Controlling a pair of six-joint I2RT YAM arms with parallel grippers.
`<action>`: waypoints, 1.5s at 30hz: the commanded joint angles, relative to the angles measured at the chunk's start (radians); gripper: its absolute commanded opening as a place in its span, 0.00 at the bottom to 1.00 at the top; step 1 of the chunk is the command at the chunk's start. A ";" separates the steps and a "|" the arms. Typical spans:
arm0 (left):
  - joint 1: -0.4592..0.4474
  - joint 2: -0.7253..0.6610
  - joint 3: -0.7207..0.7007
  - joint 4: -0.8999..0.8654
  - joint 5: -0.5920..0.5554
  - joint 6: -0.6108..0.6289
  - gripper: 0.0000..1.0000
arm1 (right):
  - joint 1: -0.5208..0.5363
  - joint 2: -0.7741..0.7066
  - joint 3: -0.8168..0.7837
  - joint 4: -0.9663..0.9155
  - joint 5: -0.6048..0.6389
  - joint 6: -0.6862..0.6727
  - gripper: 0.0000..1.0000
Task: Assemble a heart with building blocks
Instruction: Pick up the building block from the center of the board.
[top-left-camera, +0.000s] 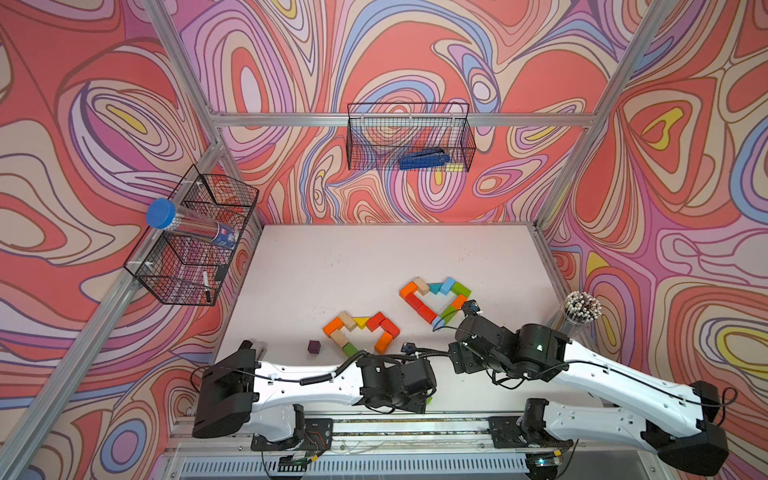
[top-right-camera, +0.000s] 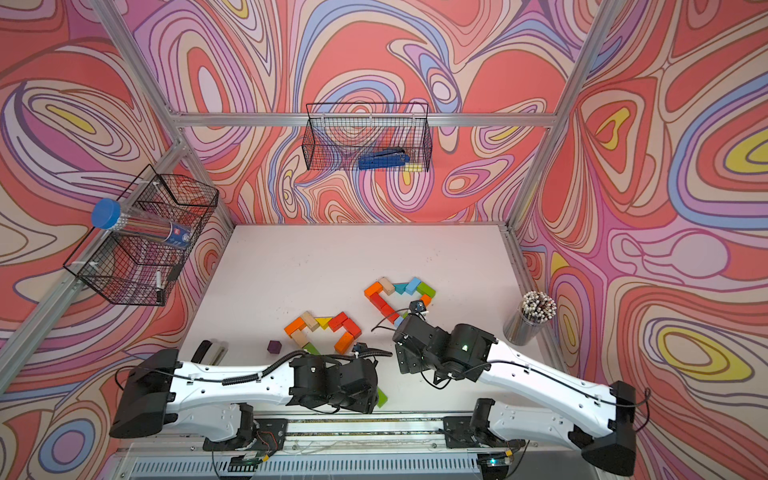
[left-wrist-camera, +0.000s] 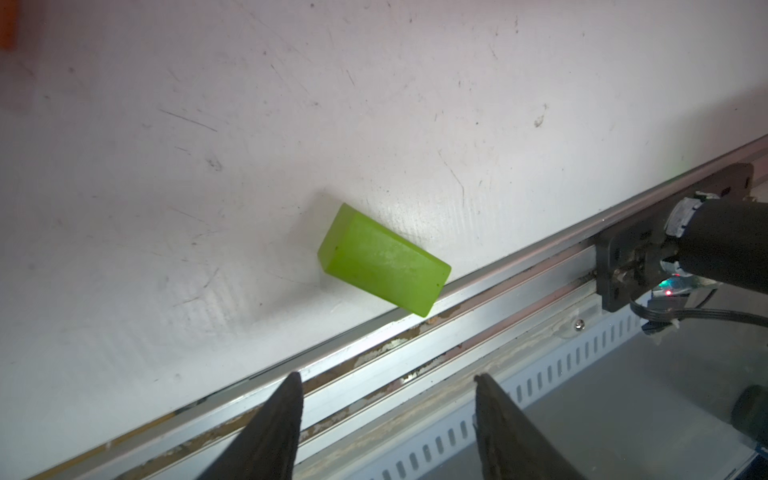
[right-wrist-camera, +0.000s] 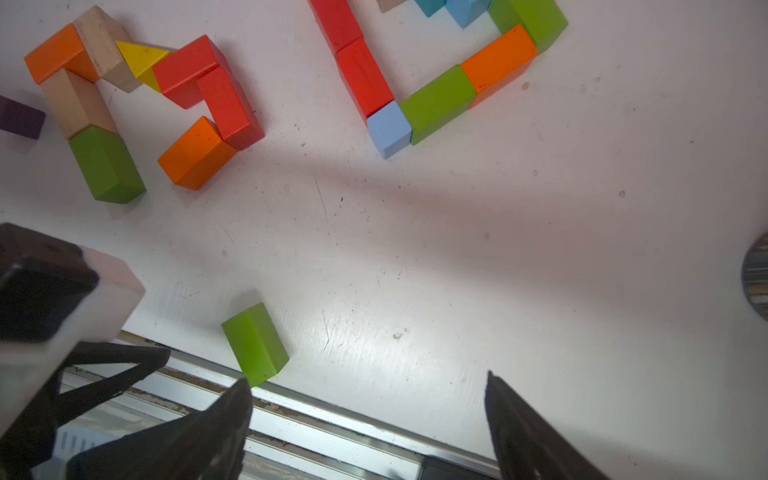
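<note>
No text is coming through legibly anywhere. The clear tube (top-left-camera: 195, 227) with the blue cap, lying across the wire basket (top-left-camera: 174, 286), is carrying a dark blue label (top-left-camera: 225, 238) with a small red-and-white mark on it (a logo of some kind, too small for any letters to be made out). In both top views that label is showing as colour patches only, at the tube's end inside the basket.
</note>
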 joint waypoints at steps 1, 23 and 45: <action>-0.014 0.047 0.038 -0.007 -0.015 -0.104 0.73 | -0.043 -0.026 0.036 -0.047 -0.010 -0.074 0.89; 0.049 0.242 0.101 0.034 0.048 -0.106 0.68 | -0.115 -0.042 0.012 0.012 -0.038 -0.159 0.90; 0.095 0.338 0.197 -0.112 -0.014 0.053 0.29 | -0.123 -0.048 0.001 0.045 -0.058 -0.175 0.89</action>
